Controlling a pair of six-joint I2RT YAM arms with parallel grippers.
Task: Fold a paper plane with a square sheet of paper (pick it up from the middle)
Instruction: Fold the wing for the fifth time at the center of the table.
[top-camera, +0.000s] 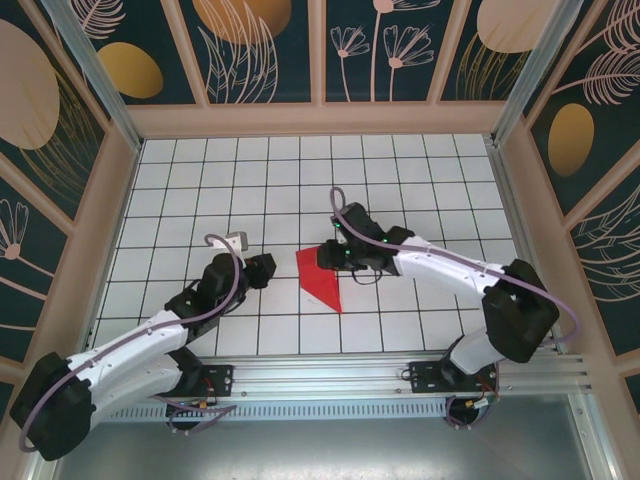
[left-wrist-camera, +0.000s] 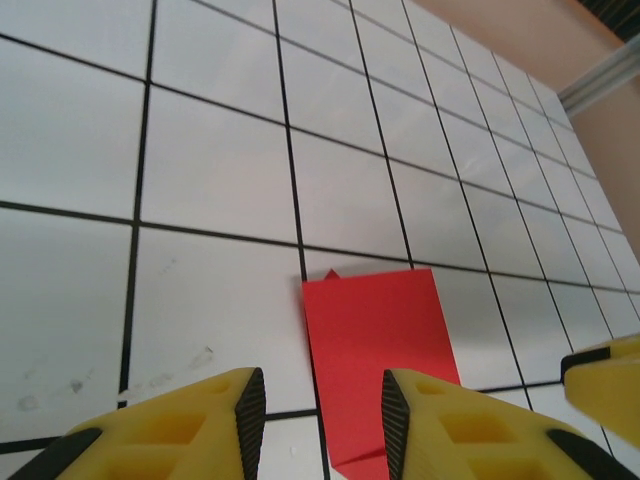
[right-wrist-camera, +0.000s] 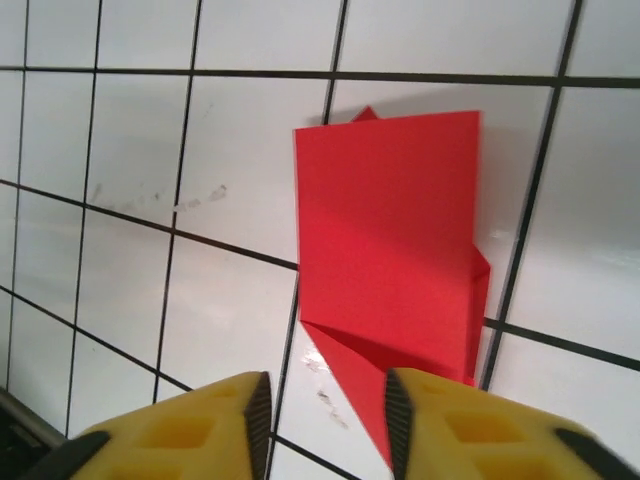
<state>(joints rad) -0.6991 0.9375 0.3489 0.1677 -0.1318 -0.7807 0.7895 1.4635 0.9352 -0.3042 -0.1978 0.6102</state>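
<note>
Top external, folded red paper (top-camera: 321, 276) mid-table, L pincer (left-wrist-camera: 322, 392), R pincer (right-wrist-camera: 328, 392) both spread beside its edges, grid tiles (top-camera: 200, 180) around

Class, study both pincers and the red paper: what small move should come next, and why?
Probably lower the right pincer onto the red paper near its point and pinch: both pincers, the left pincer too, stand open, and the paper lies unheld.

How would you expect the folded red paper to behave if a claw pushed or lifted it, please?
The folded red paper lies thin and flat on the glossy table, so it probably slides easily when pushed. Its stacked layers likely stiffen it somewhat, though a single edge would probably bend when lifted. It looks very light.
</note>
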